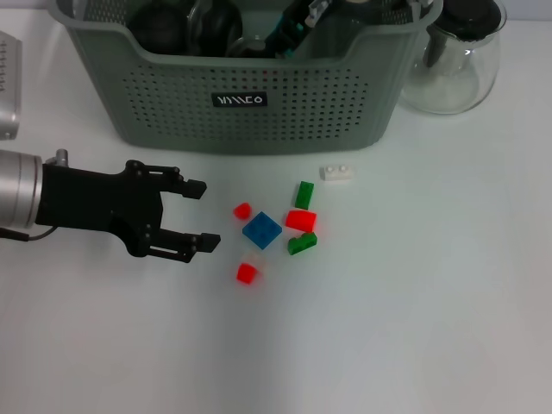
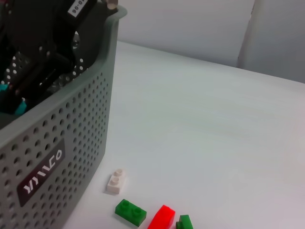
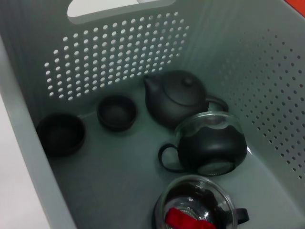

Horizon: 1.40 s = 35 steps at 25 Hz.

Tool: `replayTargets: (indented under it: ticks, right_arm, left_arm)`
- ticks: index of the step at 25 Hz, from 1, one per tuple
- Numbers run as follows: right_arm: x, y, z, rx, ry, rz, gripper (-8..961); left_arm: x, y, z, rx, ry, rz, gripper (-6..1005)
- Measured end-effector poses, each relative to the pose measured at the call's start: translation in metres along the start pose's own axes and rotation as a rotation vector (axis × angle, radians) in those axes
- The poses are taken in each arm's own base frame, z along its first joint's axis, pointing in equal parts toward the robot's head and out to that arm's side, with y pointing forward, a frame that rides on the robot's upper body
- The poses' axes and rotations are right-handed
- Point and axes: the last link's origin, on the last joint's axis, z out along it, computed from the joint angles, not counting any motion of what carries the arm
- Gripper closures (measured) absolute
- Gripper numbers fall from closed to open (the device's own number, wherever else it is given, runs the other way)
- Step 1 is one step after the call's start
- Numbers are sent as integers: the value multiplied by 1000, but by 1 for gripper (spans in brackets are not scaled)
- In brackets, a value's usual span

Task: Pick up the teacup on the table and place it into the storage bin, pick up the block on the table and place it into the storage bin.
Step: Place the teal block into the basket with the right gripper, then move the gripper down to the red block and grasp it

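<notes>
The grey-green storage bin (image 1: pixel 259 129) stands at the back of the table. In front of it lie several small blocks: a blue block (image 1: pixel 261 230), red blocks (image 1: pixel 301 219) (image 1: pixel 247 273), green blocks (image 1: pixel 304 194) and a white block (image 1: pixel 337 173). My left gripper (image 1: pixel 207 216) hovers just left of the blocks, open and empty. My right arm (image 2: pixel 47 38) hangs over the bin's inside. On the bin's floor (image 3: pixel 109 167) sit two dark teacups (image 3: pixel 115 112) (image 3: pixel 61 133). No teacup shows on the table.
A clear glass teapot with a black lid (image 1: pixel 457 52) stands right of the bin. Inside the bin are a dark teapot (image 3: pixel 176 98), a glass-lidded dark pot (image 3: pixel 209 143) and a glass vessel holding something red (image 3: pixel 198 207). A grey device (image 1: pixel 7 86) is at the far left.
</notes>
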Motion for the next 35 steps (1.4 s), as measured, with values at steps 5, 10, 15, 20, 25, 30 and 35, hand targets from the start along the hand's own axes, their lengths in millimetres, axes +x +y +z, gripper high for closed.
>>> replayTargets:
  ticks: [5,10,15,20,25,30,35]
  right_arm:
    - [-4,-1,-4,-1,-6,8,517]
    - [-14,-4,-15,8,-40,-3,409]
    - [-30,-8,-49,17,-130,-18,301]
    - [-35,3,-116,-63,-341,-24,182]
    - [-10,22,-167,-224,-448,-62,138]
    - [40,37,-172,-399,-315,-94,142]
    - [81,54,-158,-521,-129,-110,146]
  left_arm:
    - [0,0,1,0,0,-1,202]
    - [-2,0,-1,1,-1,-6,203]
    - [-3,1,-2,1,1,-10,203]
    - [-3,1,-3,1,-3,-9,203]
    - [-4,1,-2,-3,-9,-9,204]
    - [-4,1,-2,-3,-12,-6,203]
    - [-4,1,-3,-3,-12,-6,202]
